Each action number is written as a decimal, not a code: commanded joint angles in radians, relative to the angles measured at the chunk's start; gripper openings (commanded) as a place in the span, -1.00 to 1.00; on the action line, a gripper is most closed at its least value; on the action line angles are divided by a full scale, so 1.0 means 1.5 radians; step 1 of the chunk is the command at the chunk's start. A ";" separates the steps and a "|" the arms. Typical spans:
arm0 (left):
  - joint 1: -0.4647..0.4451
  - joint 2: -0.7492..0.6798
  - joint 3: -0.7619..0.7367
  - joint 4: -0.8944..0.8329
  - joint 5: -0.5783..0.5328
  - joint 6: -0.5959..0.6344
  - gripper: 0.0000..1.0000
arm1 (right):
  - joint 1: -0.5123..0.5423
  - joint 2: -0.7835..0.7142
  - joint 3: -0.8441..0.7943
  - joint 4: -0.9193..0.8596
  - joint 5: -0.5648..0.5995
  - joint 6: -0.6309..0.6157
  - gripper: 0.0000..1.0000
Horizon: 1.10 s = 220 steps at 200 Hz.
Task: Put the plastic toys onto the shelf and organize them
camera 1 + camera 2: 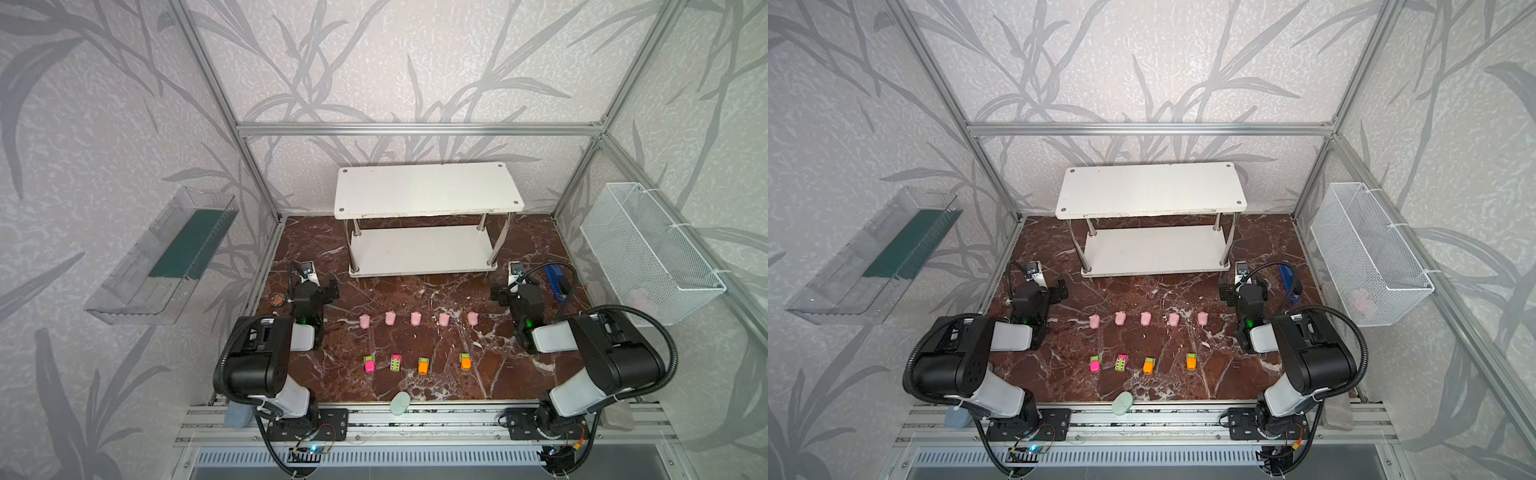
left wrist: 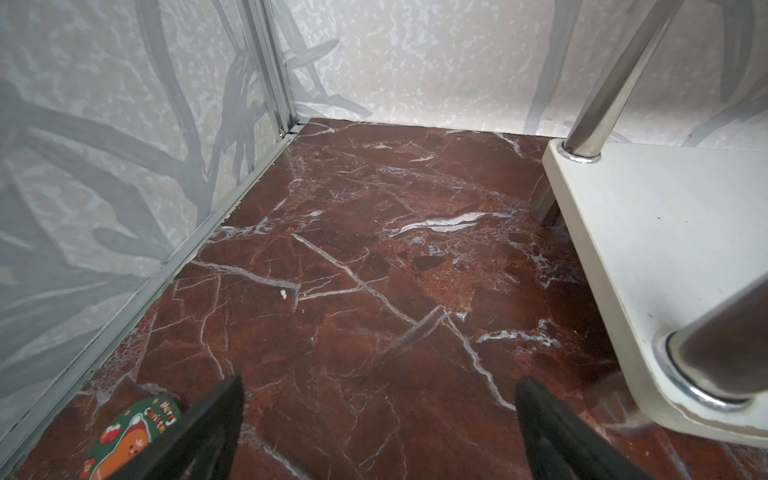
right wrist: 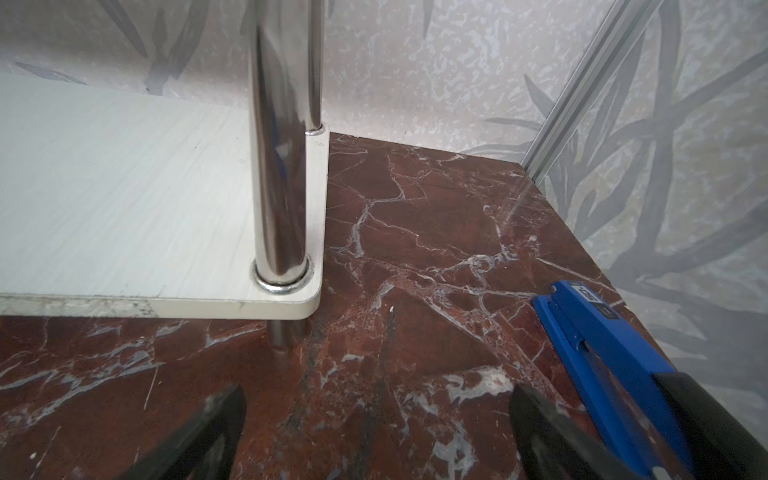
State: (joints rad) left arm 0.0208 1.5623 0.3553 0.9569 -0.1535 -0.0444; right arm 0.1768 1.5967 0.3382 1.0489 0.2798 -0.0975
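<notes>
I see my left arm (image 1: pixel 257 357) and right arm (image 1: pixel 615 353), glossy black joint housings, pale grey link shells, ribbed black cable conduit (image 1: pixel 670 345) looping off each, a small green light (image 1: pixel 303 320) at each wrist, black screwed base plates (image 1: pixel 330 424), left gripper (image 2: pixel 380 380) and right gripper (image 3: pixel 378 388) matte black wedges

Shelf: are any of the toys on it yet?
No, both boards of the shelf are bare; the pigs and cars stand in two rows on the table in front.

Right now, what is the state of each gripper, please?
Left gripper: open, holding nothing.
Right gripper: open, holding nothing.
</notes>
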 commanded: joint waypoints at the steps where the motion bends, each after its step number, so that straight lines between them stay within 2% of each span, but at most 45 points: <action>1: 0.002 0.005 0.011 0.001 0.007 0.009 0.99 | -0.001 0.005 0.006 0.008 0.009 0.008 0.98; 220: 0.006 0.004 0.011 0.000 0.015 0.005 0.99 | -0.001 0.004 0.009 0.002 0.009 0.011 0.98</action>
State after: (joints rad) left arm 0.0212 1.5623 0.3565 0.9539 -0.1509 -0.0444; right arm 0.1768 1.5967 0.3382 1.0481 0.2798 -0.0967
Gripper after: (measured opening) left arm 0.994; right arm 0.992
